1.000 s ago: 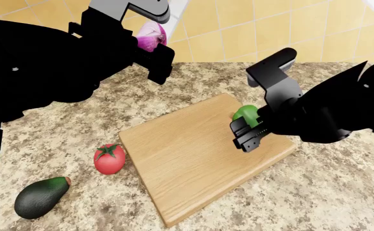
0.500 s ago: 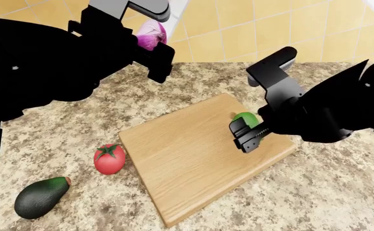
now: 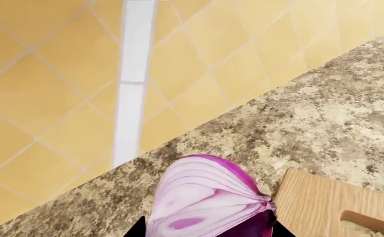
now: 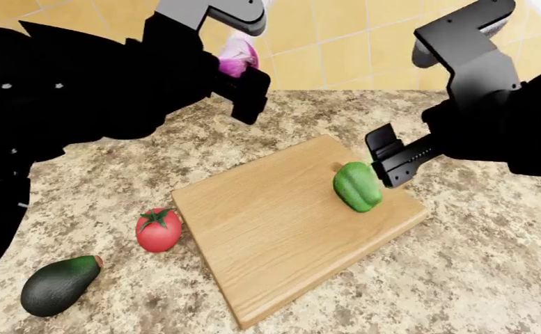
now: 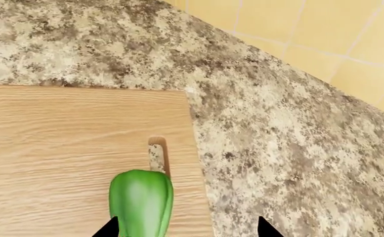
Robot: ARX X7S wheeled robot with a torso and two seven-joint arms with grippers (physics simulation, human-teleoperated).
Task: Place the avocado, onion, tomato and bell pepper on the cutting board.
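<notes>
Pepper [image 4: 356, 186] on cutting board [image 4: 270, 223]; tomato [image 4: 158, 229], avocado [image 4: 59, 284] off.

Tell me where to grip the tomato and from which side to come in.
Take the tomato across its round red middle, coming straight down from above. It sits stem cap up on the counter, beside the cutting board edge, so set the fingers along that edge rather than across it, likely keeping them clear.

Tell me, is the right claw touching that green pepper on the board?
Apart. The head view shows the right claw lifted beside the bell pepper, which lies alone on the cutting board.
</notes>
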